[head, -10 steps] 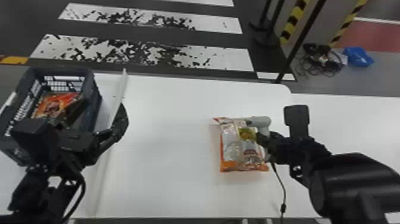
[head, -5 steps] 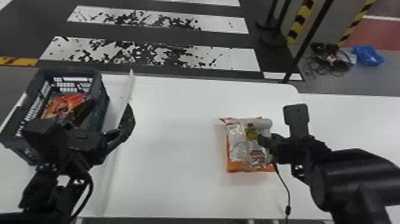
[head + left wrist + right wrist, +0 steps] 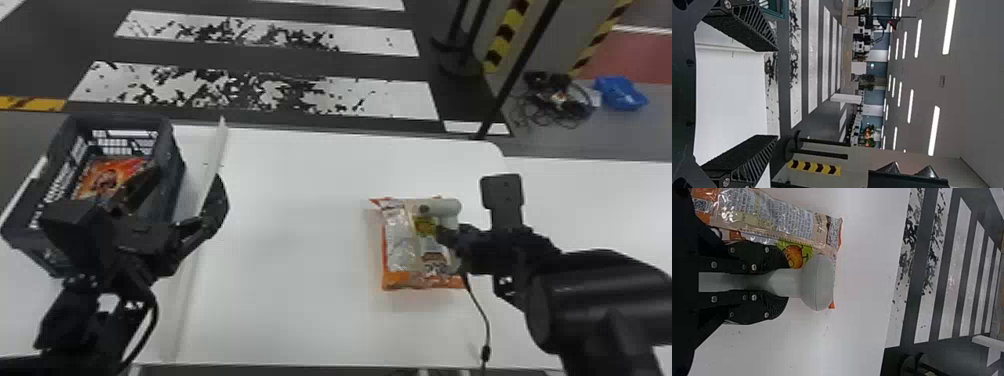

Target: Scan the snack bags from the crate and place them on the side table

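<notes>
Snack bag lies on the table, btwn far & near edges, closer to the right edge, under the scanner which the R gripper holds w/ its fingers closed on the handle; the L gripper is wide open, empty, by the crate near the far left corner. Scanning is prob. in progress (if code is read, cannot tell), & placing on the side table is left to do. Count: 1 bag on table, min. 1 inside crate, 1 scanner, 1 crate.
</notes>
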`<state>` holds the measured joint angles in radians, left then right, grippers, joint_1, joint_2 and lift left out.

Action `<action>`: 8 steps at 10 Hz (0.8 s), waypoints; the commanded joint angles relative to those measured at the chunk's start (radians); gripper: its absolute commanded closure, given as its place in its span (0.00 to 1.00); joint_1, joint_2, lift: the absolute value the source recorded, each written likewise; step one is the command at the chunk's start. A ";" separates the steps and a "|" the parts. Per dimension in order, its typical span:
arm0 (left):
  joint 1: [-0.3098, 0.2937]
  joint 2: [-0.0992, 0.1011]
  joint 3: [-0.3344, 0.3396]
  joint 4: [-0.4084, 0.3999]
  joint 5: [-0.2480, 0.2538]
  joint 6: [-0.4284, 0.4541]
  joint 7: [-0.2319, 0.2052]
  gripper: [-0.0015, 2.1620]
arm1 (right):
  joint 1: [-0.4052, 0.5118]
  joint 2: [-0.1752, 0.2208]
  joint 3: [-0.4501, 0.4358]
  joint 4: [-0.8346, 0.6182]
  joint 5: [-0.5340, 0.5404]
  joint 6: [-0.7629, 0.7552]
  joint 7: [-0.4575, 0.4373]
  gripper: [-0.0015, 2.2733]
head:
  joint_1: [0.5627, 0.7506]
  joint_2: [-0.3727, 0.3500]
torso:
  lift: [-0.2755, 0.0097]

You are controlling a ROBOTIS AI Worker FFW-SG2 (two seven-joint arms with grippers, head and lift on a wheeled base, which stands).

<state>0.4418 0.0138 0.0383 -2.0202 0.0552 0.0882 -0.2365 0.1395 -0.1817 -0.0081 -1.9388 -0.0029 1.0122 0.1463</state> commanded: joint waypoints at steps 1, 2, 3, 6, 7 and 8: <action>0.000 0.000 0.000 0.000 0.000 0.000 -0.001 0.04 | 0.011 0.001 -0.038 -0.002 -0.003 -0.007 0.015 0.99 | 0.70 0.39 | 0.79; 0.002 0.000 0.000 0.001 0.000 0.000 0.000 0.04 | 0.017 -0.001 -0.072 0.000 -0.003 -0.019 0.021 0.99 | 0.70 0.37 | 0.79; 0.000 0.000 -0.002 0.005 0.000 0.000 0.000 0.04 | 0.025 -0.001 -0.107 0.003 -0.003 -0.028 0.025 0.99 | 0.70 0.36 | 0.79; -0.005 -0.003 -0.005 0.011 -0.002 0.000 -0.001 0.04 | 0.040 -0.013 -0.184 0.047 -0.003 -0.077 0.042 0.99 | 0.70 0.26 | 0.79; -0.005 -0.003 -0.006 0.011 -0.002 0.000 -0.001 0.04 | 0.045 -0.022 -0.201 0.063 -0.003 -0.083 0.044 0.99 | 0.70 0.24 | 0.79; -0.005 -0.003 -0.008 0.011 -0.002 -0.003 -0.001 0.04 | 0.046 -0.032 -0.211 0.083 0.000 -0.086 0.044 0.99 | 0.70 0.22 | 0.79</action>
<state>0.4372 0.0104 0.0311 -2.0095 0.0537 0.0881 -0.2378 0.1837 -0.2087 -0.2124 -1.8667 -0.0043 0.9282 0.1908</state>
